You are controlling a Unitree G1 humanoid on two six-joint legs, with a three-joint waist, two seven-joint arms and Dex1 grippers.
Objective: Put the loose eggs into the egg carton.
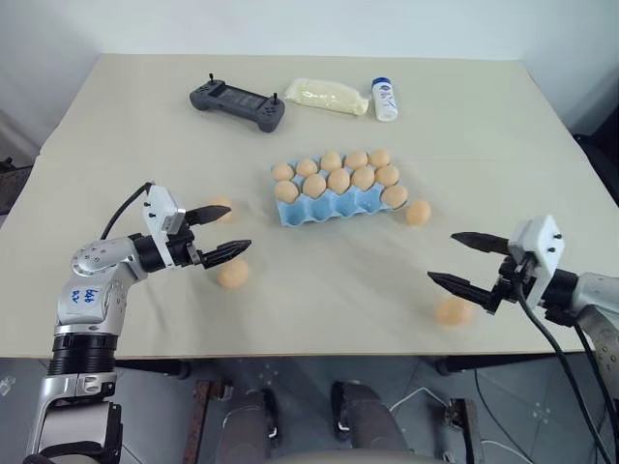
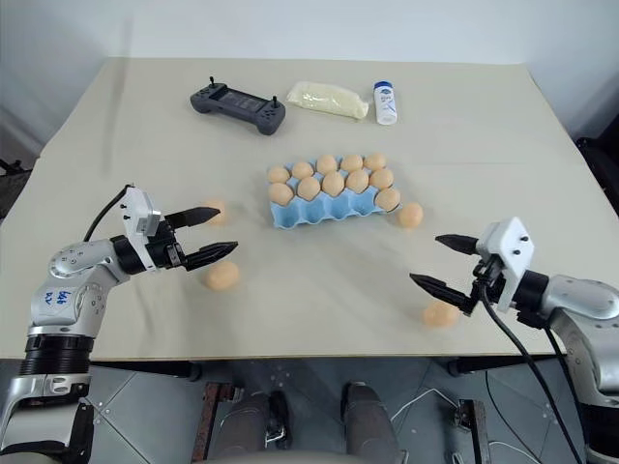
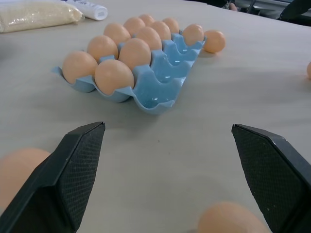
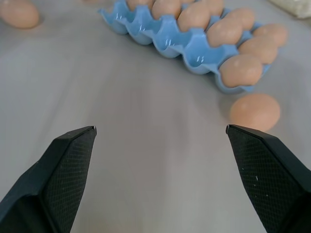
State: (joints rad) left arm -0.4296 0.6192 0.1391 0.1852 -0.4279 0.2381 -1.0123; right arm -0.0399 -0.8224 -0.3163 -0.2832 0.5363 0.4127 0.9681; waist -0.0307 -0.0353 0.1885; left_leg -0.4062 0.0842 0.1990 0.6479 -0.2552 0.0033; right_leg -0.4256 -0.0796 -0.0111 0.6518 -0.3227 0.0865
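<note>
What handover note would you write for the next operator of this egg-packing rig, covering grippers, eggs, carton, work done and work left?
Left gripper: open, holding nothing, above the table left of the egg carton.
Right gripper: open, holding nothing, on the carton's right.
Done: eleven eggs sit in the carton; the near row has four empty wells.
Left: four loose eggs on the table: two near the left gripper, one beside the carton's right end, one by the right gripper.
</note>
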